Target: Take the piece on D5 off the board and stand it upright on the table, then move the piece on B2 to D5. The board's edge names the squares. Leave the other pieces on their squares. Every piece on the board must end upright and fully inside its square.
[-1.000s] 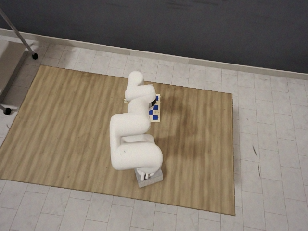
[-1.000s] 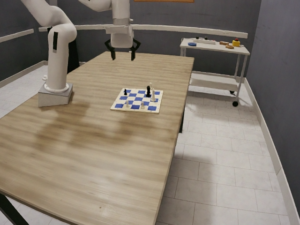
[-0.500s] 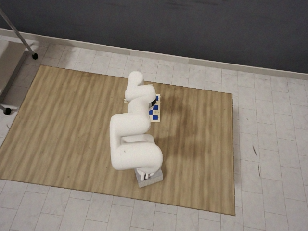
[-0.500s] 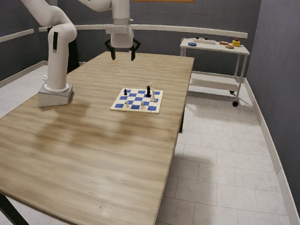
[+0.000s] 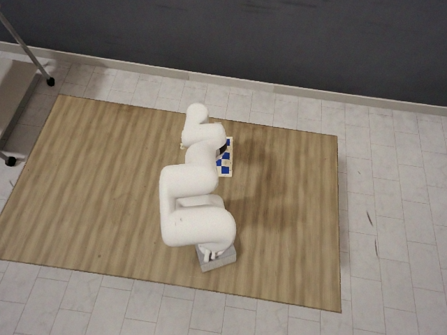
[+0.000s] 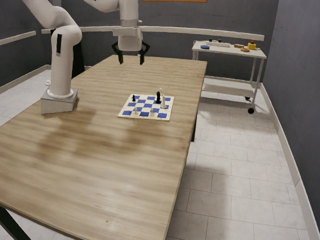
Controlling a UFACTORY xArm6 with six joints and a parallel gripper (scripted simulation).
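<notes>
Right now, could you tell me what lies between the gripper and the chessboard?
Only bare wooden table top, in the exterior view; the open gripper hangs well above the chessboard.

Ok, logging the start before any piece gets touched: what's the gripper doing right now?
Black two-finger gripper: open wide, holding nothing, hanging high above the wooden table, away from the blue-and-white chessboard.
</notes>
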